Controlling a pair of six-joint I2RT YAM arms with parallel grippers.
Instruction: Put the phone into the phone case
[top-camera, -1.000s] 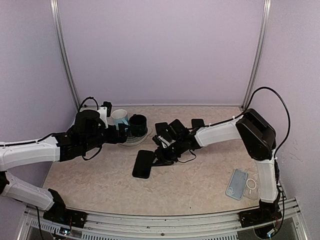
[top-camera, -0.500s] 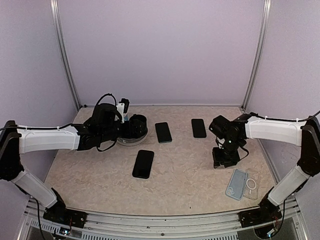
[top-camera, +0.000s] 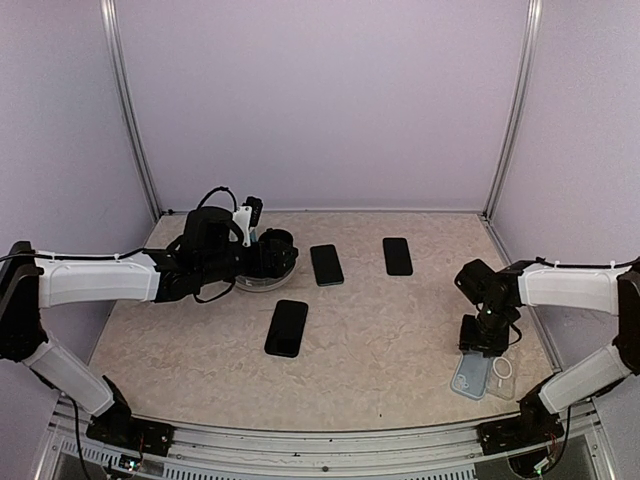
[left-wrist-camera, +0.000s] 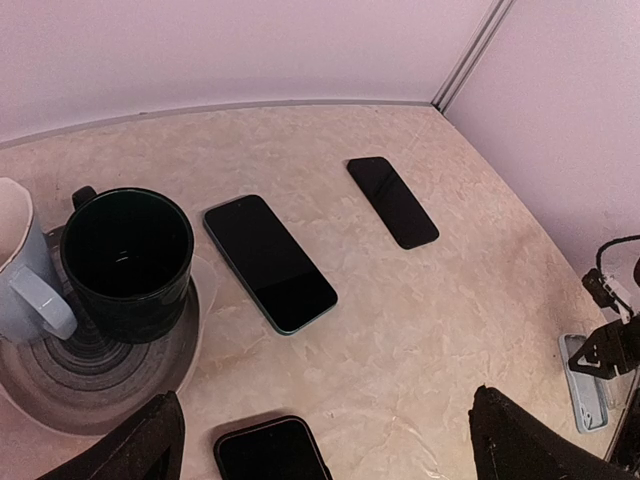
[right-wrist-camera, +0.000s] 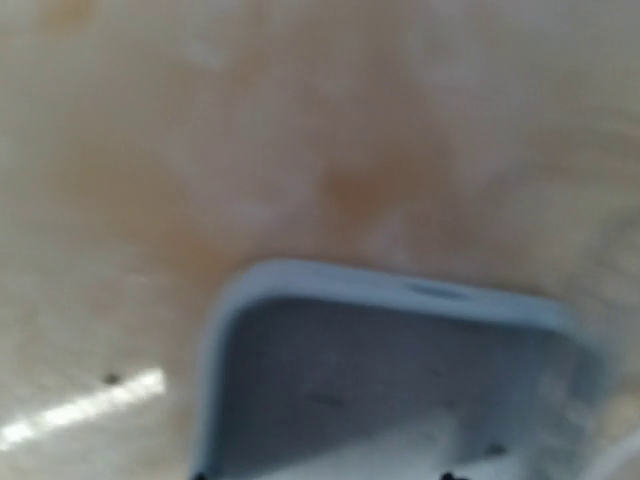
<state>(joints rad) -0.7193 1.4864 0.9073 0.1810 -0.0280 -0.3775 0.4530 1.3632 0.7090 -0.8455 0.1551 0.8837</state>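
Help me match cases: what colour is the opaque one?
A light blue phone case, clearest in right wrist view.

Bench (top-camera: 390, 320): beige, marbled surface. Grey plate (top-camera: 262, 288) at far left. First phone (top-camera: 326, 264) lies just right of the plate, second phone (top-camera: 397, 256) further right, and third phone (top-camera: 287, 327) nearer than the plate. Blue phone case (top-camera: 470, 372) and clear case (top-camera: 503, 372) lie side by side, well right of the plate.

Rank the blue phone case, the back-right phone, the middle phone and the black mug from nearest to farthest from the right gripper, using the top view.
Measured from the right gripper:
1. blue phone case, right beside it at the near right edge.
2. back-right phone, farther back and to its left.
3. middle phone, centre back.
4. black mug, back left.
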